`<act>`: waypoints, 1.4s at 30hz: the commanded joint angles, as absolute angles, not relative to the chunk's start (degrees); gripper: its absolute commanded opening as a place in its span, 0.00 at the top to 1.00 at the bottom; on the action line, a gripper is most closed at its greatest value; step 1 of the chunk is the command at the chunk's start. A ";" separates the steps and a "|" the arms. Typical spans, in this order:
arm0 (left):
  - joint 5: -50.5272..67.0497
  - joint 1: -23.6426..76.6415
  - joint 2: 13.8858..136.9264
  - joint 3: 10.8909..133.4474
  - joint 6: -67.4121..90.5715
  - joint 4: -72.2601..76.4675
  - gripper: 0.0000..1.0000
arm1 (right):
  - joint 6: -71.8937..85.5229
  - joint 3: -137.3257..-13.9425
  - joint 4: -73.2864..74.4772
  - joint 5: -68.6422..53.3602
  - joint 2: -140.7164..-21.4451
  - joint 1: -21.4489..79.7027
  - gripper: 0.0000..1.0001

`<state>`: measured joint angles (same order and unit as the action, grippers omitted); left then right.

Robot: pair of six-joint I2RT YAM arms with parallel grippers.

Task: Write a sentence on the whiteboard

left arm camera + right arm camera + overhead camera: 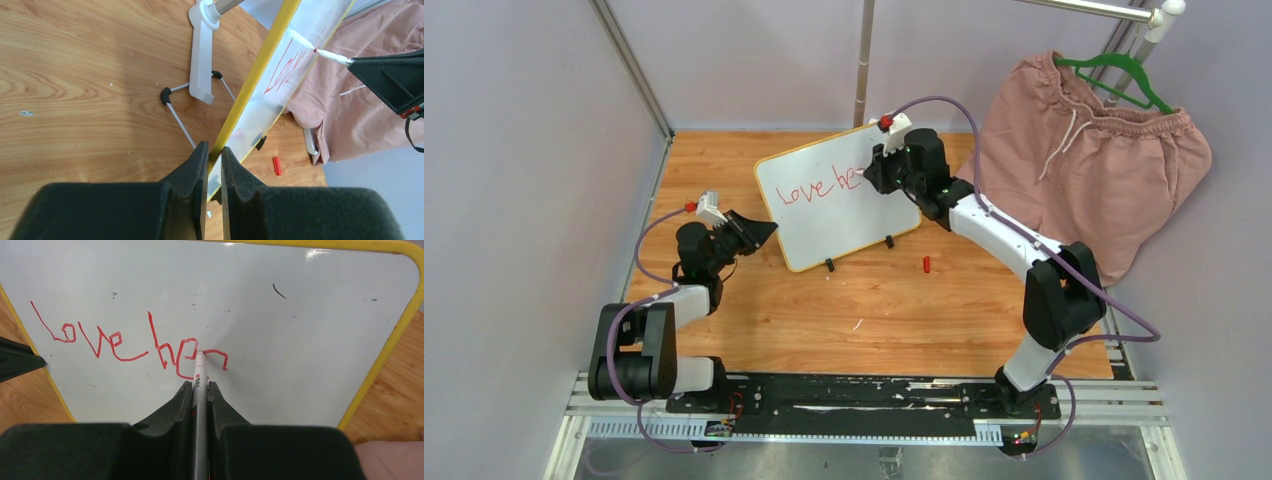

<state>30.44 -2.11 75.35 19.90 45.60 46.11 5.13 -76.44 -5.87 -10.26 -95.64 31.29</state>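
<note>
Whiteboard [849, 215] stands propped on its black feet at the far-middle of the table [824, 320], leaning back, face toward the arms. The sentence [115, 342] is partly done: red "Love he" plus a half-formed letter, all on one upper line.

R gripper [200, 386] has its jaws pinched on a marker [199, 371], which runs straight out btwn the fingers; tip touching the board at that unfinished letter. L gripper [215, 150] has its jaws closed over the board's yellow left edge, one finger in front and one behind, steadying it.

Step in hand, as I judge it: finish this letter, then carry on rightward.
- keep tip pressure light and even; the board is only propped, so a hard push would tip it back
- L grip should stay firm w/o twisting the frame
- hold the same baseline as "Love"; letters are drifting slightly
- plenty of white to the right and below; break to a 2nd line before the yellow rim

Red cap [927, 264] lies on the table just in front of the board, apart from both arms.
</note>
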 commanded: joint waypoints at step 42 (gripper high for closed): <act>29.36 -2.29 74.50 19.69 45.00 44.83 1.00 | 5.31 -76.41 -5.71 -4.61 -93.08 29.88 1.00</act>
